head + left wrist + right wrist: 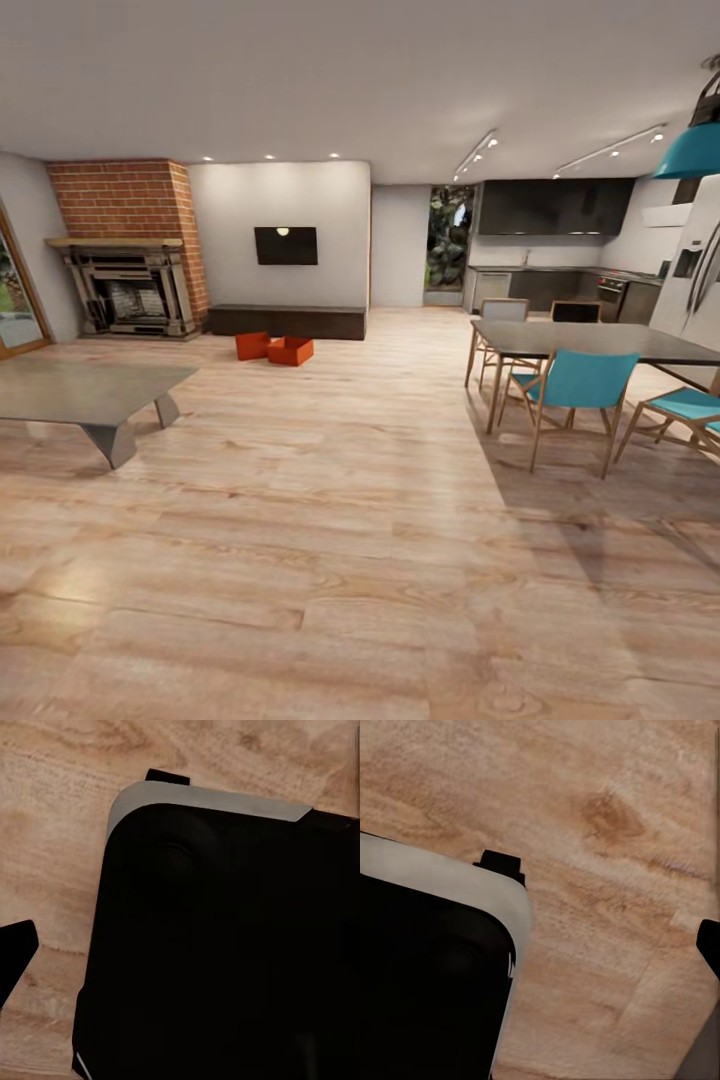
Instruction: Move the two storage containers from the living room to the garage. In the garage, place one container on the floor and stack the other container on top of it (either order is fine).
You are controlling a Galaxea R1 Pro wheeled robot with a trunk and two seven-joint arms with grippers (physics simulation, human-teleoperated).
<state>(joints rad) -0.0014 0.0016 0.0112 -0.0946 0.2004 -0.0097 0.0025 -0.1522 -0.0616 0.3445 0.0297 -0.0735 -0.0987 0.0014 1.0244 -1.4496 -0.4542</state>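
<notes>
Two orange-red open-topped storage containers sit side by side on the living room's light wood plank floor (340, 520), far ahead and a little left of centre. The left container (252, 345) touches or nearly touches the right container (291, 350), just in front of the long low dark cabinet (287, 321). My left gripper (180, 960) hangs over the plank floor beside my black base, with one dark fingertip (16, 954) at the frame's edge. My right gripper (540, 952) hangs likewise, with one fingertip (709, 945) at the far edge. Both look open and hold nothing.
A red-brick fireplace (128, 250) and a black wall TV (286, 245) stand behind the containers. A low grey coffee table (85, 392) is at the left. A dark dining table (600, 342) with teal chairs (575, 385) is at the right, with the kitchen behind it. Wide open floor lies between them.
</notes>
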